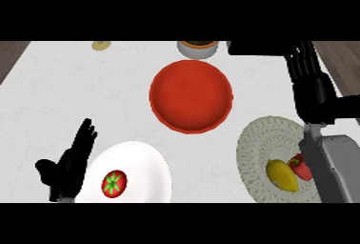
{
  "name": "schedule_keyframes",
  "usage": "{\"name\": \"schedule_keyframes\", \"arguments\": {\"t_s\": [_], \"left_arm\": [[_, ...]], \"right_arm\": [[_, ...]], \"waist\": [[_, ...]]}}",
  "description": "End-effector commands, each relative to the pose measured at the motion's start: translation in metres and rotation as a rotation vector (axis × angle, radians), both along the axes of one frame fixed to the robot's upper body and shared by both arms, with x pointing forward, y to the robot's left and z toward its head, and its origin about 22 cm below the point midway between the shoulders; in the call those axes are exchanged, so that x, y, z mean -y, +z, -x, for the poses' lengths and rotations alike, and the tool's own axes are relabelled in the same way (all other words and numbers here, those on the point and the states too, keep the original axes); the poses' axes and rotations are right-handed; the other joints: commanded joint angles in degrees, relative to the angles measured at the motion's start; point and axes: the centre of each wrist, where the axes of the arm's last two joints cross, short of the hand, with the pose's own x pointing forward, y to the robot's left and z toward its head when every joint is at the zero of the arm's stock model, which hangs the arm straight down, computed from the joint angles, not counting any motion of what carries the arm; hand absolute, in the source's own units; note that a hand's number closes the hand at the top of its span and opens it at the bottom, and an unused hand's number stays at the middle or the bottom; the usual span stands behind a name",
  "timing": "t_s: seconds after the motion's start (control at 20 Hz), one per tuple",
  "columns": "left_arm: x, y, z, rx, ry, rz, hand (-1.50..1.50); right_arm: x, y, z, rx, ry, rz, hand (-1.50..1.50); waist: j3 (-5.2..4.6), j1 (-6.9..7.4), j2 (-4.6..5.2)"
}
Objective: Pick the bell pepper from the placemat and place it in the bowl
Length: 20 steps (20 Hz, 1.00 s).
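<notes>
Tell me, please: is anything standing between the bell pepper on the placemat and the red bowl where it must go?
Nothing visible blocks it. The bell pepper lies on the placemat, beside a yellow item, and only bare counter separates the placemat from the red bowl. The right hand is raised beyond the placemat.

counter (84,90): bowl (190,95), plate (144,162), placemat (264,143).

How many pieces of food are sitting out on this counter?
3 that I can tell: a tomato on the white plate, plus a yellow item and a red bell pepper on the placemat. The arm may hide more.
</notes>
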Motion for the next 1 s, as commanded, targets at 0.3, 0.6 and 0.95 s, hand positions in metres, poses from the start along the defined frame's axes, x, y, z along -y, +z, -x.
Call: {"name": "schedule_keyframes", "arguments": {"t_s": [0.3, 0.6, 0.95], "left_arm": [[-0.025, 0.056, -0.040, 0.265, 0.036, -0.090, 0.00], [-0.070, 0.096, -0.049, 0.363, 0.118, -0.110, 0.00], [-0.078, 0.109, -0.058, 0.373, 0.135, -0.115, 0.00]], "right_arm": [[-0.068, 0.084, 0.037, 0.506, 0.863, 0.427, -1.50], [0.005, 0.019, 0.103, 0.538, 1.041, 0.189, -1.50], [0.086, 0.060, 0.127, 0.660, 0.947, 0.538, -1.50]], "waist": [[1.39, -1.26, -3.84], [2.14, -4.75, 0.16], [2.00, -5.25, 0.72]]}}
